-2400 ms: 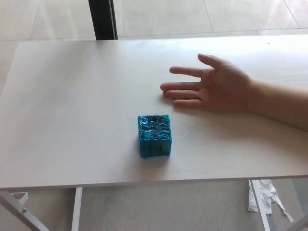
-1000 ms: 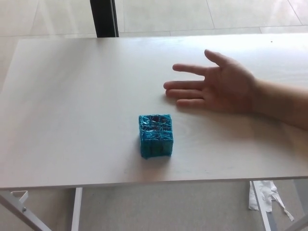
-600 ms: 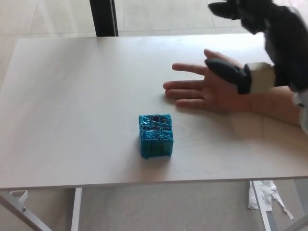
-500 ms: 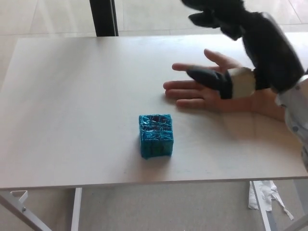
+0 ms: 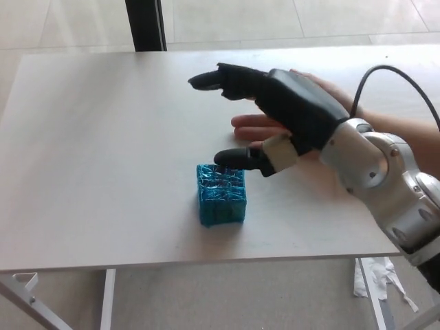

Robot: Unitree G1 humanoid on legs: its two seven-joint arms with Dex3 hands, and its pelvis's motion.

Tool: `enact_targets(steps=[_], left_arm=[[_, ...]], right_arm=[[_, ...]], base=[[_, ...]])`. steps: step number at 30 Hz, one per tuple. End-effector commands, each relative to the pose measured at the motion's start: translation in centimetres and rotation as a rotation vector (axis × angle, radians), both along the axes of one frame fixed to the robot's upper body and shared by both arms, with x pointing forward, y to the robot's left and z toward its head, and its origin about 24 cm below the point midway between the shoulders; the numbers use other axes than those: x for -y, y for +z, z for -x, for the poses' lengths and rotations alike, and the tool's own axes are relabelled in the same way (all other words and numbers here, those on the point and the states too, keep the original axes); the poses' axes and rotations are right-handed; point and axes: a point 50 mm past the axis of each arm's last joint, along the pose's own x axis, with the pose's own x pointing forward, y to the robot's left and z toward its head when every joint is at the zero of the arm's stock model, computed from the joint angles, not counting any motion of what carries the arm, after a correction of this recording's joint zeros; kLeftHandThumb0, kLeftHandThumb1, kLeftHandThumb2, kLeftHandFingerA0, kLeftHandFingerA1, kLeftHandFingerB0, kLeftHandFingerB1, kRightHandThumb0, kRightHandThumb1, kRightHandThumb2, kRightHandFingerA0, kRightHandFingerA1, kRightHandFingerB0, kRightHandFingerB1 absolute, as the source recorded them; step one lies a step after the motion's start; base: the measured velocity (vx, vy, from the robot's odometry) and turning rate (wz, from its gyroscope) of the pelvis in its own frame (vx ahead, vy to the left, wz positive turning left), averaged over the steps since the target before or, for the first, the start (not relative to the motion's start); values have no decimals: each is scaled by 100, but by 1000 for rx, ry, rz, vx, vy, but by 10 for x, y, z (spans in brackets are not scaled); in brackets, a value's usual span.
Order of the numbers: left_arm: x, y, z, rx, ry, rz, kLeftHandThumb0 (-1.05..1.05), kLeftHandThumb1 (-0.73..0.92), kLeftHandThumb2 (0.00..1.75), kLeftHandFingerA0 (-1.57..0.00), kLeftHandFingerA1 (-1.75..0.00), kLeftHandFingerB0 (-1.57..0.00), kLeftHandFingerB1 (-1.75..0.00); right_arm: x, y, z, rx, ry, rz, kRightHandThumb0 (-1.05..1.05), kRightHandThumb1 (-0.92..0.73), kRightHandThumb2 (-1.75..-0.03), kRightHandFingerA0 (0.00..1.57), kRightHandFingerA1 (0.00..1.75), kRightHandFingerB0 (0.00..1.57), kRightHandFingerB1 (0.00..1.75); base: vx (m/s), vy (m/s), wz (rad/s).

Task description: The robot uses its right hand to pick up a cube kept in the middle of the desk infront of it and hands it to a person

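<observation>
Reaching in from the right edge of the counter [image 5: 82, 137], the robot's right hand [image 5: 289, 113] now hangs over the middle of the surface, where a few seconds ago only the cube and the person's open hand [image 5: 265, 127] were to be seen; the approach has begun, but the pick itself is not yet made. The fingers [image 5: 210, 77] are spread apart and hold nothing, the thumb [image 5: 240, 158] pointing toward the left edge and the upper fingers stretched out well above it. The blue cube [image 5: 221, 194] lies where it lay, near the front edge at mid-width, just below the thumb tip and apparently not touched by it. The person's palm waits behind, partly hidden under the robot's hand. The left hand does not show.
</observation>
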Motion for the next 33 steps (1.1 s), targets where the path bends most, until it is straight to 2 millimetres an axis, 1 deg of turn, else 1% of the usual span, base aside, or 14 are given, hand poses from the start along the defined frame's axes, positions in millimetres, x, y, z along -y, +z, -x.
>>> enact_targets(steps=[1,2,16,17,19,20,23,24,25,26,27,31,32,33], left_arm=[[-4,6,-6,11,-28,-17,-65,47,88,-62,-71,-51,-56],[-4,6,-6,1,-34,-17,-64,60,59,-59,-60,-55,-42],[-4,6,-9,-21,-78,-26,-65,64,59,-57,-57,-53,-42],[-3,6,-9,-23,-73,-25,-66,64,59,-57,-56,-53,-42],[-4,7,-10,-36,-95,-39,-70,65,60,-61,-61,-54,-43],[-5,8,-10,-29,-74,-33,-70,52,93,-53,-67,-39,-54],[-6,9,-11,-45,-98,-42,-69,67,60,-57,-60,-49,-43],[-5,9,-11,-43,-93,-41,-69,67,60,-57,-59,-47,-42],[-5,8,-11,-46,-101,-47,-72,67,60,-59,-64,-49,-43],[-4,8,-11,-46,-103,-46,-71,68,60,-60,-66,-49,-43],[-4,8,-11,-45,-106,-44,-71,68,61,-58,-63,-49,-44],[-4,8,-10,-43,-106,-42,-70,68,60,-61,-67,-54,-45],[-5,8,-10,-50,-115,-44,-71,70,61,-57,-61,-53,-43],[-5,9,-11,-59,-128,-46,-71,70,61,-57,-61,-53,-43]], right_arm=[[-11,-12,-10,103,-44,311,-79,-61,-60,25,60,36,40],[-14,-18,-9,95,-40,328,-79,-62,-60,23,61,35,41],[-22,-60,3,-14,-73,439,-88,-67,-61,19,68,27,47],[-22,-60,3,-19,-72,460,-90,-52,-94,19,65,20,53],[-22,-62,3,-59,-70,504,-91,-55,-102,16,64,16,54],[-22,-63,3,-89,-70,531,-97,-74,-63,15,70,15,48],[-23,-60,2,-113,-78,585,-101,-76,-64,20,76,12,47],[-24,-59,2,-118,-80,629,-98,-57,-103,22,69,7,50],[-24,-58,1,-132,-82,664,-104,-76,-63,22,74,7,43],[-24,-56,1,-165,-88,693,-42,-21,-94,7,56,0,53],[-24,-55,1,-191,-87,731,-100,-66,-61,14,65,3,37],[-24,-55,3,-161,-97,854,-94,-57,-58,24,71,7,39],[-24,-57,4,-143,-119,829,-75,-40,-79,73,122,12,50],[-24,-60,7,-114,-151,792,-75,-40,-79,73,122,12,50]], base=[[0,0,0],[0,0,0],[0,0,0],[0,0,0],[0,0,0],[0,0,0],[0,0,0],[0,0,0],[0,0,0],[0,0,0],[0,0,0],[0,0,0],[0,0,0],[0,0,0]])
